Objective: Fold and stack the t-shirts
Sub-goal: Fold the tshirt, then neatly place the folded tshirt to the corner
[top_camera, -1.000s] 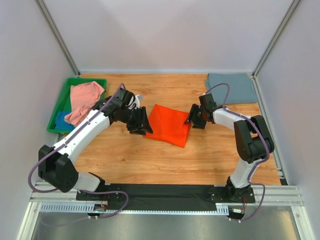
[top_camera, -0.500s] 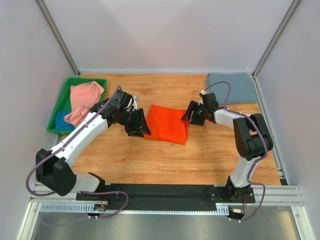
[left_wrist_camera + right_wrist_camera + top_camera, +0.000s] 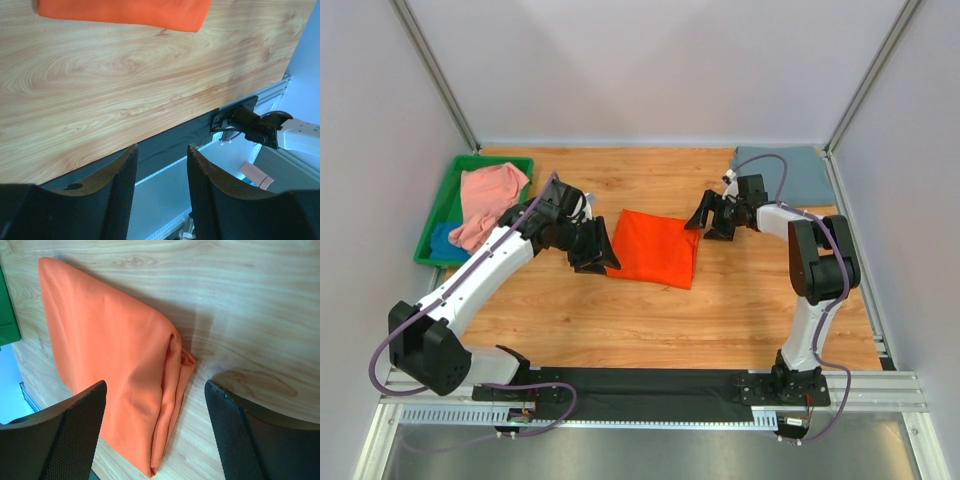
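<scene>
Hovering at either side of the bright orange cloth t-shirt, my two pincers hold nothing. That shirt lies folded into a rough rectangle on the light wooden table, about midway between my arms. My left pincer is raised at its left edge, well clear of the cloth. In my left wrist view the fingers stand partly apart with only the table's near edge showing in the gap, and the orange shirt lies beyond them at the top of that view. My right pincer is just beside the shirt's far right corner, its jaws spread wide. From my right wrist the two mesh-faced fingers frame the shirt's layered, folded edge, which lies below the gap and is not gripped. The slate grey-blue cloth t-shirt lies folded flat at the table's far right corner, well apart from the orange one. At the far left stands the green plastic tray, with the salmon pink cloth t-shirt crumpled over it and the blue cloth t-shirt bunched beneath the pink one at the tray's near end.
</scene>
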Tool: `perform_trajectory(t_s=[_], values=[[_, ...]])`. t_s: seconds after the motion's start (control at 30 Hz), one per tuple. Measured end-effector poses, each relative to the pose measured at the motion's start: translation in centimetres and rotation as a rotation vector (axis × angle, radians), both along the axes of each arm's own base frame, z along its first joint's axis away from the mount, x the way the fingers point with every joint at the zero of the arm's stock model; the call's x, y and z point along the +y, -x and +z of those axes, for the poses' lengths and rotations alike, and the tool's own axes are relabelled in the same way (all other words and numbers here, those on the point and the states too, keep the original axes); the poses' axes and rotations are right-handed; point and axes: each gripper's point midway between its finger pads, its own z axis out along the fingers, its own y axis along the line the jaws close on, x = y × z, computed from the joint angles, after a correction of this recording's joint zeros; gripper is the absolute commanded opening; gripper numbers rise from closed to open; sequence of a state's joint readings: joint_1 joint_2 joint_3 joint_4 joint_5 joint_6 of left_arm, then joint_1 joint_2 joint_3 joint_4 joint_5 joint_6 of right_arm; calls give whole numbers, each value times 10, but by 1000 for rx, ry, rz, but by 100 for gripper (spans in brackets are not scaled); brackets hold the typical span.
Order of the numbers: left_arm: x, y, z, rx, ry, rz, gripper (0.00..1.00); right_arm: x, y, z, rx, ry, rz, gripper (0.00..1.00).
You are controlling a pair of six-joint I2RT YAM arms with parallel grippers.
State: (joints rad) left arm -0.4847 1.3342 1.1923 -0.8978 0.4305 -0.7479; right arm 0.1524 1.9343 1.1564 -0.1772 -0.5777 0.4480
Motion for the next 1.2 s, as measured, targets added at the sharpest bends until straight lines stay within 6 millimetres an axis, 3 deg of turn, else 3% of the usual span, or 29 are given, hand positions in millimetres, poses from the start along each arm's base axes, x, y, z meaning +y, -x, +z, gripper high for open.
perform_trajectory(t_s=[0.2,0.57,0.87,1.2], values=[[0,-1,0,5,-2,14,50,1,-9,-2,-2,14,16,77],[7,0,-4,8,-43,28,50,13,-6,-5,-12,44,43,73],[10,-2,6,-25,-49,38,50,20,-5,-7,-15,53,58,66],[13,1,16,-69,-28,48,50,18,-3,-13,-32,100,81,45]])
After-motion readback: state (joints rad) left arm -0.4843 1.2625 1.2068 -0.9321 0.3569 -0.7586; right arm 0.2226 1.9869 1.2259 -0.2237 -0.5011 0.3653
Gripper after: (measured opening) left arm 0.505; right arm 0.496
